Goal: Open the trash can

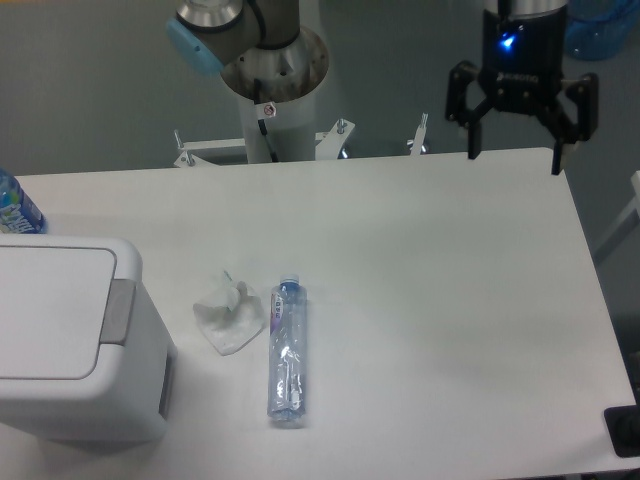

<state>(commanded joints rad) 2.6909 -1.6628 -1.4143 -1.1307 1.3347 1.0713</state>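
Observation:
The trash can [70,340] is a large white boxy bin at the table's front left corner. Its flat lid lies closed, and the grey push tab [118,312] sits on its right edge. My gripper [514,158] hangs above the table's far right edge, well away from the bin. Its black fingers are spread wide open and hold nothing.
A clear plastic bottle [286,350] lies on its side just right of the bin, with a crumpled white tissue [228,313] beside it. A blue-labelled bottle [15,208] stands at the left edge. The arm's base column [272,80] rises behind the table.

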